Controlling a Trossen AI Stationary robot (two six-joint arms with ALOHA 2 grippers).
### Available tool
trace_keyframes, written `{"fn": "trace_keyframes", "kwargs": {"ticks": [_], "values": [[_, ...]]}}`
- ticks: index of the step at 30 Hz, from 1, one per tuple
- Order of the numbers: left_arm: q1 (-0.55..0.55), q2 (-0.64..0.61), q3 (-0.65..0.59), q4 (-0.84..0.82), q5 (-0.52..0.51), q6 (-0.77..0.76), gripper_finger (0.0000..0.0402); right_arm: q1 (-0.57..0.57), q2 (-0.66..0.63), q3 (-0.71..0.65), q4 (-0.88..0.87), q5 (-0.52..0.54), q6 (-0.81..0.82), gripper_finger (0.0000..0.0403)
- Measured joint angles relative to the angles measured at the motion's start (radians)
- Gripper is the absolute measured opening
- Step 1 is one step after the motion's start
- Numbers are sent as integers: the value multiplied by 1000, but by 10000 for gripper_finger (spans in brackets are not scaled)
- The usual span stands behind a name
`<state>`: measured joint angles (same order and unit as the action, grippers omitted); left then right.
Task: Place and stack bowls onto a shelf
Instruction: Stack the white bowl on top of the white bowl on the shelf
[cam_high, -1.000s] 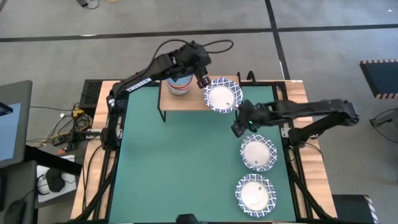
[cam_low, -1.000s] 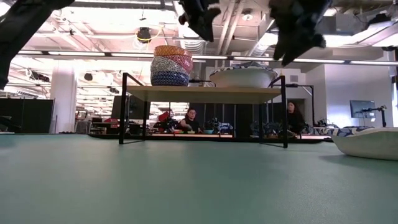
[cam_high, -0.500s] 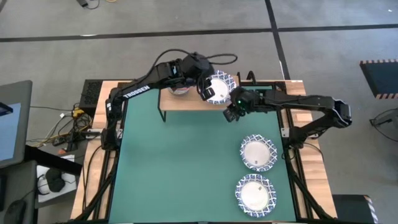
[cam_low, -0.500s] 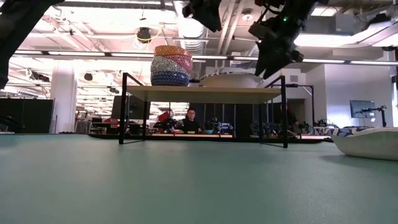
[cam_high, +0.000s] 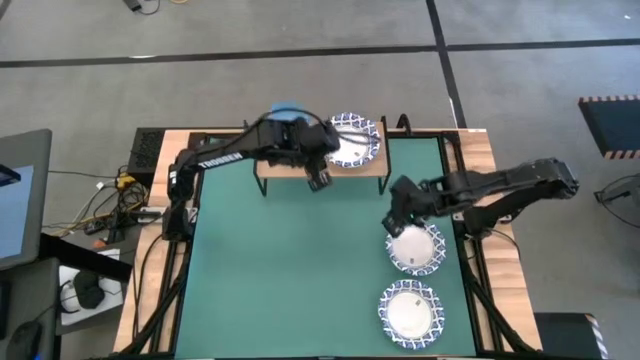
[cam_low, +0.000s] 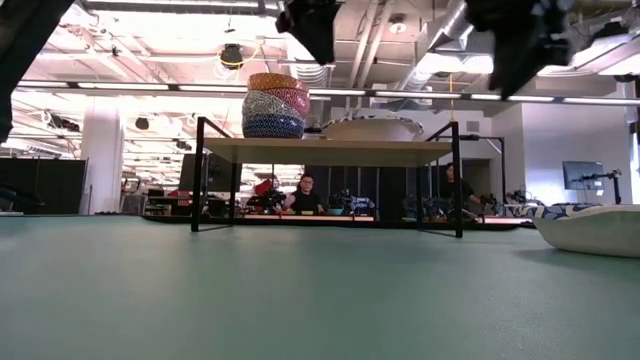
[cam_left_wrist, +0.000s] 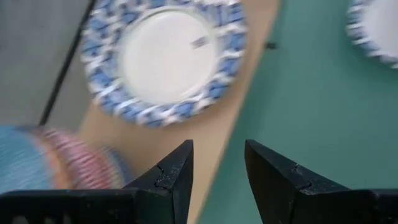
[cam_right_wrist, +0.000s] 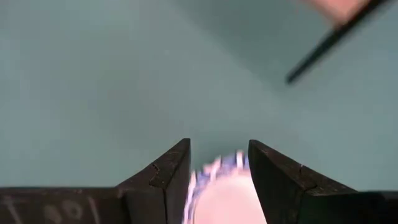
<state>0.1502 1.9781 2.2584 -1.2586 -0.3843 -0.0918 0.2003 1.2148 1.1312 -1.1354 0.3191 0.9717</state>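
Note:
A wide white bowl with a blue rim (cam_high: 350, 140) sits on the light-wood shelf (cam_high: 283, 166), right of a stack of small bowls (cam_low: 275, 100) with the light blue one (cam_high: 290, 112) on top. My left gripper (cam_high: 318, 180) hovers open above the shelf's near edge, with that bowl (cam_left_wrist: 165, 56) ahead of it. My right gripper (cam_high: 393, 222) is open in the air above the far left rim of a second wide bowl (cam_high: 415, 247), which rests on the green mat; its rim (cam_right_wrist: 217, 183) shows between the fingers. A third wide bowl (cam_high: 408, 310) lies nearer.
The shelf stands on thin black legs (cam_low: 458, 180) at the mat's far edge. The mat's middle and left part (cam_high: 280, 270) are bare green. People sit at desks in the room behind the table (cam_low: 305, 190). Cables lie off the table's left side (cam_high: 110, 200).
The wide bowl on the shelf shifted a little toward the far edge and sits lower. My left gripper drew back from it toward the near edge. My right gripper first swung to the shelf's right end, then moved back toward the near right, over the mat's bowl.

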Motion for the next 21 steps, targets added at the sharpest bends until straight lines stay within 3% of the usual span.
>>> {"fn": "trace_keyframes", "kwargs": {"ticks": [12,21], "values": [[-60,3,-72,156,180,21,129,212,-26,-198,-35,-71,316,188],[-83,2,-71,230,221,18,129,161,-26,-306,-74,-61,286,213]]}}
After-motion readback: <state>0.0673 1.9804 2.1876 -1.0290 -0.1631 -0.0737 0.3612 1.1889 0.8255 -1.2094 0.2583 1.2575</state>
